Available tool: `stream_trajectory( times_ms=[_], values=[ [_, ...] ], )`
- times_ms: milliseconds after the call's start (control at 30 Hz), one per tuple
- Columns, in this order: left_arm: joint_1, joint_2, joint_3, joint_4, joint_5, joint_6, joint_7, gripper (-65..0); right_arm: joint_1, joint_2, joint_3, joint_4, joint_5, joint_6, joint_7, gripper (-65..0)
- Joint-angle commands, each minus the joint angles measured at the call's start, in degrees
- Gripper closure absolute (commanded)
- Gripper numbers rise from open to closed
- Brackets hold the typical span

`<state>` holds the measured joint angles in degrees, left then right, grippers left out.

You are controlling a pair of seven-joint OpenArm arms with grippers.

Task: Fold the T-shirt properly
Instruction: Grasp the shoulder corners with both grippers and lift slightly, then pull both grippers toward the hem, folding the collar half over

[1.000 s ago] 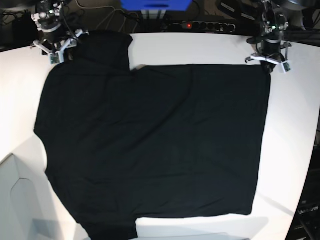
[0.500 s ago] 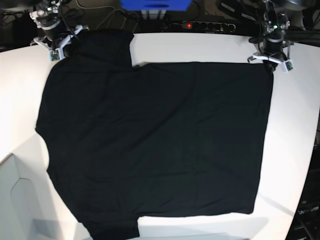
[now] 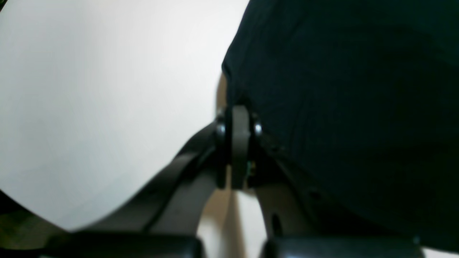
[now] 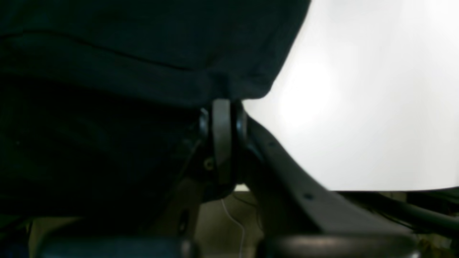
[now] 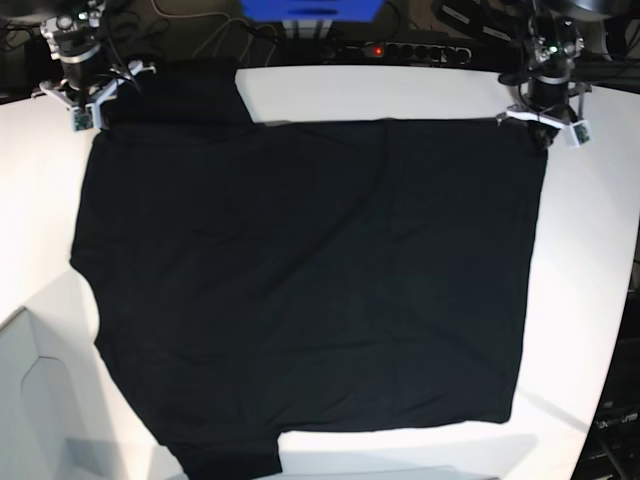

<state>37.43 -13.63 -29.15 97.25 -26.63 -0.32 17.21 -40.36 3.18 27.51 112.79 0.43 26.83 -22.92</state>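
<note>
The black T-shirt (image 5: pixel 310 280) lies spread flat over most of the white table (image 5: pixel 600 300). My left gripper (image 5: pixel 540 132) is at the shirt's far right corner in the base view. In the left wrist view this gripper (image 3: pixel 239 109) is shut, pinching the T-shirt (image 3: pixel 340 89) at its edge. My right gripper (image 5: pixel 92 115) is at the far left, by the sleeve. In the right wrist view it (image 4: pixel 222 102) is shut on the sleeve of the T-shirt (image 4: pixel 125 71). The collar is not visible.
A power strip (image 5: pixel 405 50) with a red light and a blue box (image 5: pixel 310 8) sit behind the table's far edge, among cables. A lower white surface (image 5: pixel 40 400) juts out at the near left. Bare table shows to the right of the shirt.
My right gripper has closed on the sleeve edge and moved left and back. The left gripper drew slightly back. The shirt's far edge is now straighter and more taut.
</note>
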Motion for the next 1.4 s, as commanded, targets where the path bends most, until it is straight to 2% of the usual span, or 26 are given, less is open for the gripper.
stream_trajectory(
  times_ms=[0, 133, 300, 433, 733, 1067, 1267, 1367],
  values=[
    [0.33, -0.13, -1.32, 0.99, 0.13, 0.10, -1.17, 0.0, -0.48, 0.56, 0.41, 1.27, 0.41, 0.38, 1.16, 0.0],
    [0.24, 0.57, -3.51, 1.08, 0.13, 0.10, -1.17, 0.0, -0.65, 0.47, 1.37, 1.27, 0.41, 0.56, 1.51, 0.0],
    [0.24, 0.57, -3.78, 1.08, 0.13, 0.10, -1.17, 0.0, -0.21, -0.94, 6.03, 1.36, 4.28, 9.26, 1.60, 0.0],
    [-0.02, 0.57, -3.78, 1.17, 0.13, 0.10, -1.17, 0.0, 2.69, -1.82, 7.09, 1.36, 4.54, 12.16, 1.16, 0.0],
    [-4.68, 0.57, -3.86, 4.77, 0.13, 0.45, -1.17, 0.0, 9.63, -1.73, 6.73, 1.36, 4.63, 12.42, 0.63, 0.0],
    [-12.24, 0.66, -3.60, 5.12, 0.13, 0.54, -1.08, 0.0, 25.28, -0.15, 6.56, 1.01, 4.54, 12.51, -10.97, 0.0],
    [-18.22, 2.68, -3.34, 3.89, 0.39, 0.54, -0.82, 0.0, 33.55, 1.17, 5.33, -1.19, 4.45, 12.51, -14.23, 0.0],
    [-22.35, 3.21, -3.34, 3.19, 0.39, 0.54, 4.02, 0.0, 37.15, 2.23, 4.01, -4.70, 4.45, 12.34, -14.31, 0.0]
  ],
)
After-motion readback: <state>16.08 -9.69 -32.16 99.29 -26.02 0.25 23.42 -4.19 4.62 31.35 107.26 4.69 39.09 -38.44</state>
